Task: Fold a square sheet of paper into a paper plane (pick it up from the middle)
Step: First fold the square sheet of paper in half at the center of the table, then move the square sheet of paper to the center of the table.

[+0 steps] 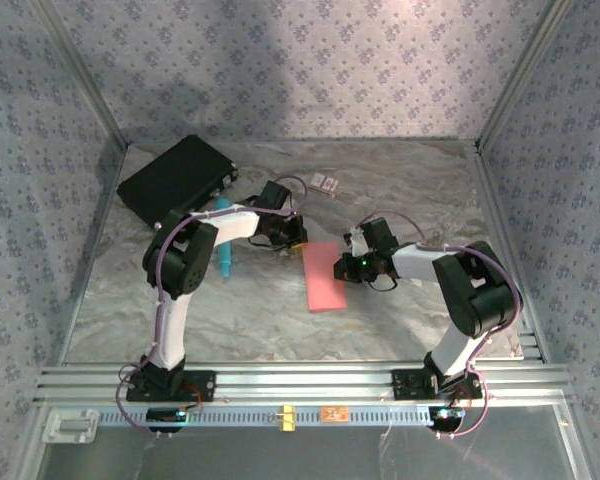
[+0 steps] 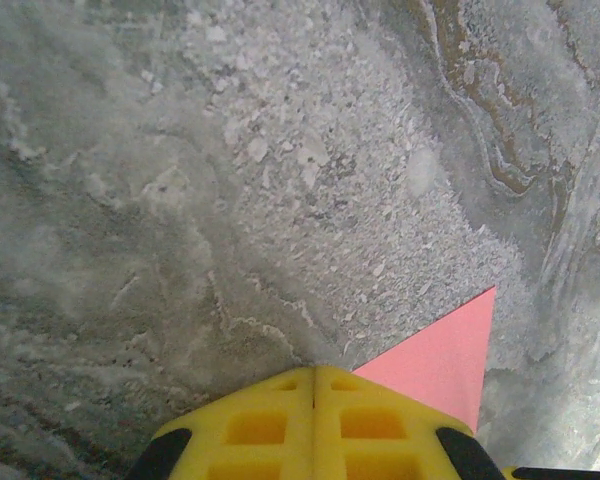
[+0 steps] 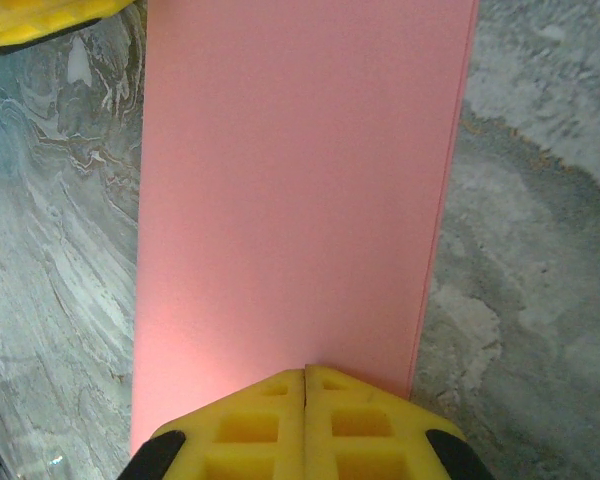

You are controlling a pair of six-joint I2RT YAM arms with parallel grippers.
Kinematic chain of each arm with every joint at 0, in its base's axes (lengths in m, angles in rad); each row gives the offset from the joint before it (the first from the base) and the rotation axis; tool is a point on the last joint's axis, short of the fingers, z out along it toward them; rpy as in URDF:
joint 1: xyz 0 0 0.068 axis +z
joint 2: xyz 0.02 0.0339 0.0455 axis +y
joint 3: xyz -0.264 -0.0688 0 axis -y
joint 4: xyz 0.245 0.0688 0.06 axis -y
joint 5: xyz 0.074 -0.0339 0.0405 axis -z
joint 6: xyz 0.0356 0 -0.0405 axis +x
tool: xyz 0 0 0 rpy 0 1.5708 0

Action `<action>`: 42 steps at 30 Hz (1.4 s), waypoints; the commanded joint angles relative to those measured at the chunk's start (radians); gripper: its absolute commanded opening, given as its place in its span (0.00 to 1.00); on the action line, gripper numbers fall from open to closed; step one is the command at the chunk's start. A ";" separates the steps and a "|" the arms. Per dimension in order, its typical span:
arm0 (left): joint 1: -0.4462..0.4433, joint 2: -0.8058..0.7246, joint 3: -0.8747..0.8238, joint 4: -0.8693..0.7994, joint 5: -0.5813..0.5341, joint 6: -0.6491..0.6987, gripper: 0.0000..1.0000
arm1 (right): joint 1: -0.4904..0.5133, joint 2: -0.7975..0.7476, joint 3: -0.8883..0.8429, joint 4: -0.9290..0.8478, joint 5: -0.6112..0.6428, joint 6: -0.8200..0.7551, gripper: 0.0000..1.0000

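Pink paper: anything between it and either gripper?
Nothing visible. The right gripper, shut, is over one end of the pink paper. The left gripper, shut, sits right beside one of its corners. The teal marker and black case lie off to the left, clear of both.

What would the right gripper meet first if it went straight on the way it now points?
Most likely the pink paper: the shut right gripper points along it, its tips at the sheet's near edge. Whether they touch it is unclear.
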 commanded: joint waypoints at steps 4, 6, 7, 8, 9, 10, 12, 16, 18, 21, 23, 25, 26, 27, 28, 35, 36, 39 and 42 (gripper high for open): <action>0.027 -0.061 -0.008 -0.053 -0.158 -0.005 0.00 | -0.004 0.016 -0.032 -0.112 0.034 -0.004 0.00; 0.024 -0.085 -0.018 -0.044 -0.143 -0.006 0.00 | -0.004 0.016 -0.030 -0.105 0.028 -0.002 0.00; 0.019 -0.098 -0.023 -0.045 -0.142 -0.006 0.00 | -0.003 0.018 -0.028 -0.103 0.023 -0.001 0.00; 0.015 -0.111 -0.028 -0.044 -0.142 -0.003 0.00 | -0.002 0.017 -0.023 -0.106 0.023 -0.002 0.00; 0.009 -0.122 -0.030 -0.040 -0.131 0.000 0.00 | -0.002 0.016 -0.017 -0.112 0.023 -0.004 0.00; 0.003 -0.134 -0.034 -0.038 -0.121 0.006 0.00 | -0.002 0.015 -0.010 -0.116 0.018 -0.005 0.00; -0.013 -0.157 -0.044 -0.042 -0.118 0.015 0.00 | -0.002 0.002 0.001 -0.106 -0.001 -0.003 0.00; -0.048 -0.198 -0.078 -0.032 -0.103 0.027 0.00 | -0.009 -0.077 0.035 -0.087 -0.058 0.018 0.13; -0.060 -0.213 -0.093 -0.030 -0.087 0.036 0.00 | -0.016 -0.160 0.045 -0.120 -0.030 0.020 0.25; -0.075 -0.242 -0.129 -0.010 -0.058 0.042 0.01 | -0.038 -0.311 0.024 -0.234 0.169 0.073 0.41; -0.081 -0.253 -0.147 0.001 -0.030 0.046 0.01 | -0.066 -0.403 -0.011 -0.297 0.250 0.103 0.43; -0.087 -0.256 -0.166 0.014 -0.009 0.044 0.01 | -0.100 -0.485 -0.059 -0.334 0.281 0.139 0.42; -0.092 -0.254 -0.175 0.026 -0.003 0.041 0.01 | -0.115 -0.525 -0.088 -0.336 0.275 0.155 0.42; -0.093 -0.251 -0.184 0.037 0.002 0.036 0.01 | -0.123 -0.563 -0.118 -0.328 0.265 0.173 0.42; -0.095 -0.246 -0.188 0.045 0.005 0.031 0.01 | -0.124 -0.591 -0.142 -0.316 0.257 0.190 0.42; -0.100 -0.201 -0.167 0.099 0.036 -0.012 0.02 | -0.057 -0.633 -0.234 -0.279 0.167 0.256 0.40; -0.099 -0.193 -0.164 0.107 0.046 -0.026 0.02 | -0.044 -0.625 -0.235 -0.278 0.164 0.259 0.39; -0.106 -0.173 -0.171 0.131 0.088 -0.047 0.02 | -0.006 -0.597 -0.247 -0.246 0.147 0.290 0.38; -0.114 -0.157 -0.178 0.143 0.099 -0.050 0.02 | 0.020 -0.569 -0.261 -0.207 0.140 0.317 0.37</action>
